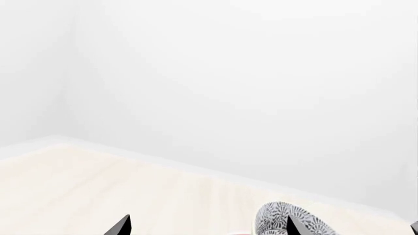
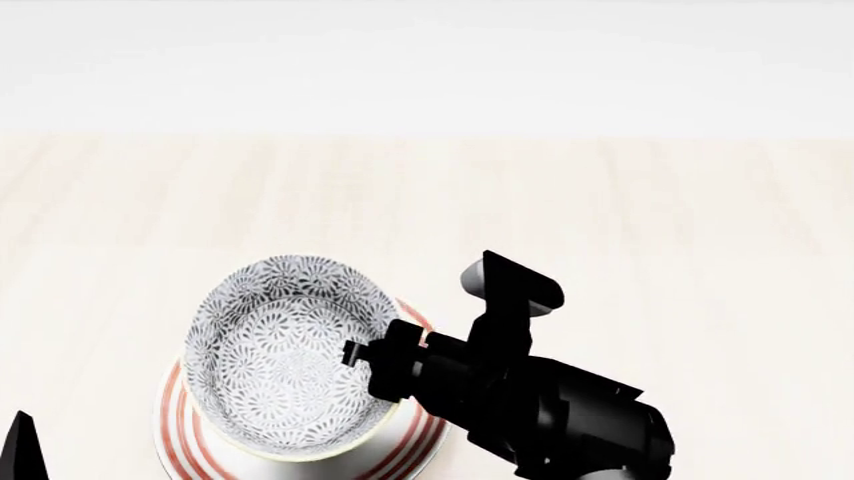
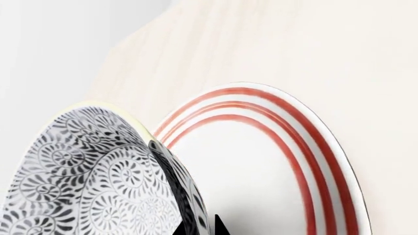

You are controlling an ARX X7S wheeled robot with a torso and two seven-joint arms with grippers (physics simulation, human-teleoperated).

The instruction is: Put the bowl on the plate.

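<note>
The bowl [image 2: 287, 350], grey-and-white floral with a pale rim, sits tilted over the plate [image 2: 416, 432], a white plate with red rings that shows around it. My right gripper [image 2: 360, 354] is shut on the bowl's right rim. In the right wrist view the bowl [image 3: 78, 181] has its wall pinched in my right gripper [image 3: 199, 229], with the plate [image 3: 261, 166] just behind it. Whether the bowl touches the plate I cannot tell. My left gripper [image 1: 209, 230] is open and holds nothing, with the bowl [image 1: 277, 218] beside one fingertip.
A pale wooden tabletop [image 2: 641, 220] stretches behind and to the right of the plate, ending at a white wall [image 2: 427, 60]. One fingertip [image 2: 20, 450] of the left gripper shows at the near left corner of the head view.
</note>
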